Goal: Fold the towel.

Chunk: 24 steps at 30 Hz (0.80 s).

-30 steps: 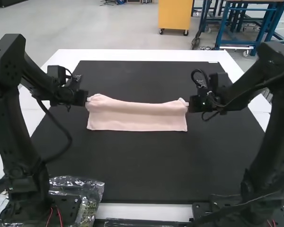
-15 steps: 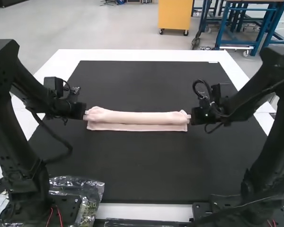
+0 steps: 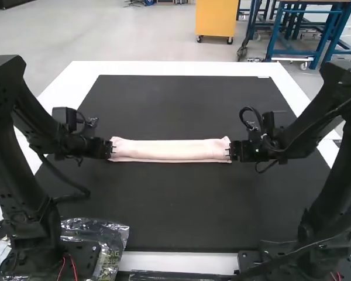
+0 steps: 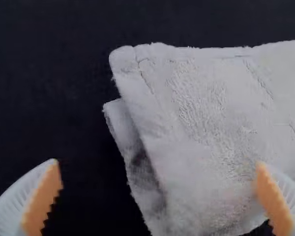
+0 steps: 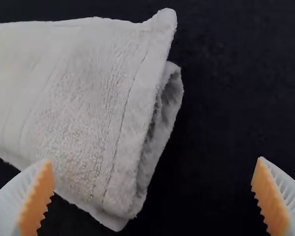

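I have the towel (image 3: 169,151) lying crosswise in the middle of the frame, folded into a narrow strip, with a lower layer peeking out along its near edge. Under it is the black mat (image 3: 175,205), on the white surface (image 3: 164,68). At the towel's left end sits my left tool (image 3: 109,149), and at its right end my right tool (image 3: 231,152).

On the left wrist camera I see the left tool (image 4: 158,164) spread wide and gripping nothing, one finger over the cloth and the other over the mat. The right wrist camera gives me the right tool (image 5: 155,161), also released, fingers well apart, with one by the towel's edge. I can't tell whether either one touches the cloth. Both towel ends show stacked layers, slightly out of line. A clear plastic bag (image 3: 112,234) lies at the lower left of the frame.
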Tool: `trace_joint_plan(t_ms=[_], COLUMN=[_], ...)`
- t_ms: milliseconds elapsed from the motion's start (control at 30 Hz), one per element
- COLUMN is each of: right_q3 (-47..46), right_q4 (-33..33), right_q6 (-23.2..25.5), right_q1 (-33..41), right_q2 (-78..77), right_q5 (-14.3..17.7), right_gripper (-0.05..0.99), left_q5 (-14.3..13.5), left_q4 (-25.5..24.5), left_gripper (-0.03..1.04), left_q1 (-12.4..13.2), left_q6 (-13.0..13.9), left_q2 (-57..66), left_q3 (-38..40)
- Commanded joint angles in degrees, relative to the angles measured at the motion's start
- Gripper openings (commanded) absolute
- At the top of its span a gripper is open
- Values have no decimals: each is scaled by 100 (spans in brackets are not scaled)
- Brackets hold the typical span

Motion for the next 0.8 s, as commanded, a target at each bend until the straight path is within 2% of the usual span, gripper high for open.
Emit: trace_joint_plan(t_ms=[0,167,367,500,767], right_q3=[228,483,703,791,843], right_q4=[-71,-168,-159,-142,-63], right_q6=[172,356,356,339,233], right_q1=[-64,-11,24,24,138], right_q2=[-177,-150,25,298,711], right_q5=[-58,-154,-145,-145,-154], right_gripper=[92,92,92,92,92], left_q5=[260,480,559,576,655], left_q4=[171,250,145,92,136], left_gripper=[98,98,97,97,97], left_q1=[208,472,621,648,639], left_q6=[-242,-593,-690,-699,-892], left_q2=[-51,-69,-86,-192,-359], left_q3=[58,234,427,454,462])
